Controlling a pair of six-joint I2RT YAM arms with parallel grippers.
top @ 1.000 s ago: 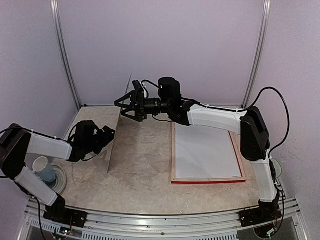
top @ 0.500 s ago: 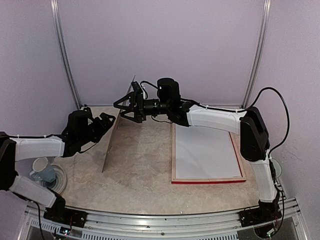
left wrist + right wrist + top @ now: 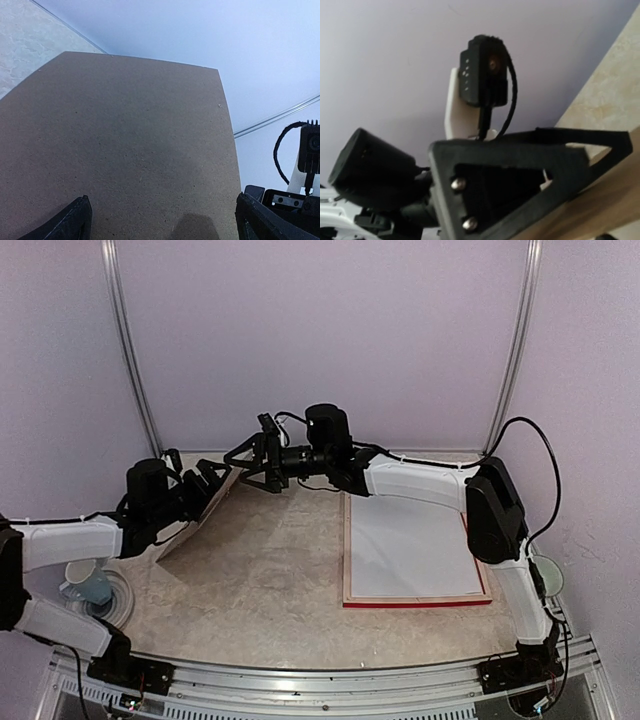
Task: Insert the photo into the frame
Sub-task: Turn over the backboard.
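The frame lies flat at the right, pale wood back up, its red edge nearest me. A white sheet fills it; I cannot tell whether this is the photo, and no cat print shows. The brown backing board leans tilted at the back left. My left gripper is open against the board's face, which fills the left wrist view between its spread fingers. My right gripper is open at the board's upper edge.
A pale blue cup sits on a round white disc at the near left edge. A small round object lies beyond the table's right edge. The lilac back wall stands close behind both grippers.
The board stood nearly upright and has tipped over to the left onto my left gripper. My left arm has swung back and stretched out. My right gripper has dipped slightly.
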